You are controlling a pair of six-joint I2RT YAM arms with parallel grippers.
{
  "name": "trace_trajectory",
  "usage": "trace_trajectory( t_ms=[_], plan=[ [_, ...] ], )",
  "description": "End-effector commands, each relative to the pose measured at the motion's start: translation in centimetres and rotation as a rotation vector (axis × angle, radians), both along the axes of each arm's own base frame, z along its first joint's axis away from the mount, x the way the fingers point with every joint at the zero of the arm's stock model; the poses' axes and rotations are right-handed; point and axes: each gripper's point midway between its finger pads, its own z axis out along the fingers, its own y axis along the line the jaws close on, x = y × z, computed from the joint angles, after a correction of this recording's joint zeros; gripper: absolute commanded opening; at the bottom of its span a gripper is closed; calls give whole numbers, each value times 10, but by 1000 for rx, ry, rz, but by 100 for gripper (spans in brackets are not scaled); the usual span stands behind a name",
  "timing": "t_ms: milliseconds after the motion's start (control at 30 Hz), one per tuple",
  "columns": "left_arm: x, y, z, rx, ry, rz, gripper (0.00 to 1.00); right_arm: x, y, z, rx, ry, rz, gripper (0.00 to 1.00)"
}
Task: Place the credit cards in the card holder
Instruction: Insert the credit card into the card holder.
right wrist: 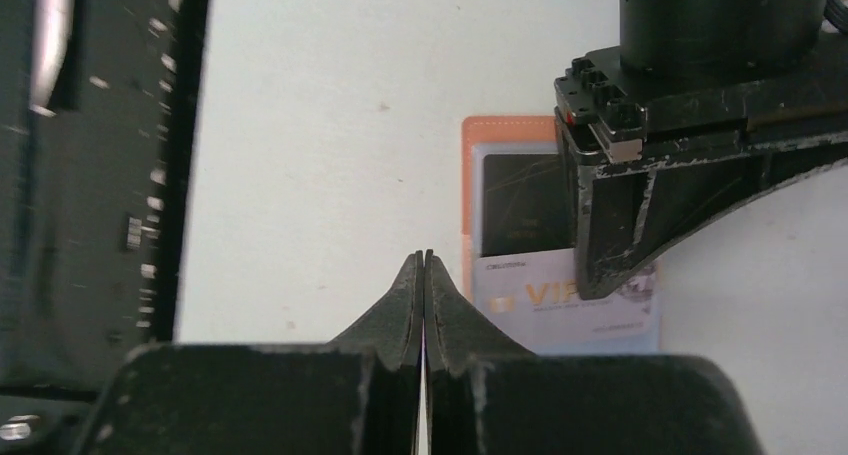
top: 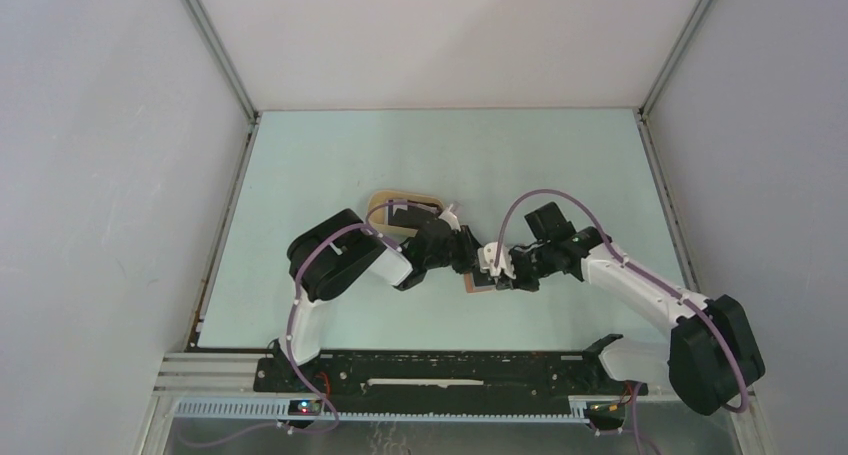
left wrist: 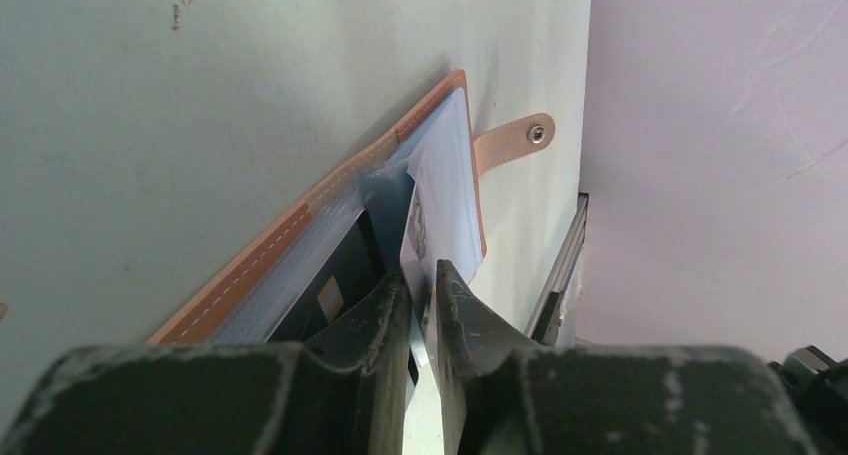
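Over the card holder, left claw, slightly spread, straddles a half-pocketed whitish card; right claw pressed together, empty; next move likely the right claw coming in over the holder while the left stays

- The card holder is reddish-brown leather with pale stitching. It lies open on the desk with its light blue pockets facing up. Its snap tab sticks out from one edge.
- A black card sits flat in one pocket, its dark face showing.
- A whitish card with gold lettering lies just beside the black card, over the holder. It is tilted, and its near end passes between the fingers of the left hand.
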Motion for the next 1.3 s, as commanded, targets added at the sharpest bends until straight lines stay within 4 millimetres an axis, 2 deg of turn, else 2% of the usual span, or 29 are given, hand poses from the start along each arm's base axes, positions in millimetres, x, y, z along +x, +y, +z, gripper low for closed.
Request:
trace_trajectory(
  t_ms=[0, 200, 400, 900, 1267],
  plan=[
    [-16, 21, -45, 128, 44, -34, 21, 46, 12, -2, -25, -329, 83, 0],
    [-15, 21, -47, 132, 39, -36, 21, 57, 32, -21, -98, -447, 101, 0],
    [-14, 22, -48, 135, 40, -35, 21, 63, 35, -36, -170, -468, 82, 0],
    [-14, 24, -51, 147, 39, -33, 23, 63, 6, -63, -292, -398, 76, 0],
    [-12, 27, -54, 161, 40, -25, 27, 69, -13, -63, -317, -376, 34, 0]
  ],
)
